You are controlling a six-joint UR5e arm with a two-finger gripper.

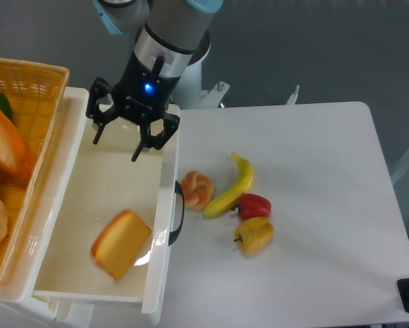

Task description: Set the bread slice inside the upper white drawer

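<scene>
1 blurred bread slice (121, 244) inside the upper white drawer (103, 179), pincer (115, 142) above, spread wide, empty

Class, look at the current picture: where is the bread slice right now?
The bread slice is inside the upper white drawer, toward its front right, near the dark handle, well below the open gripper.

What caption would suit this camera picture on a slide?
Open gripper above the upper white drawer, bread slice inside it.
</scene>
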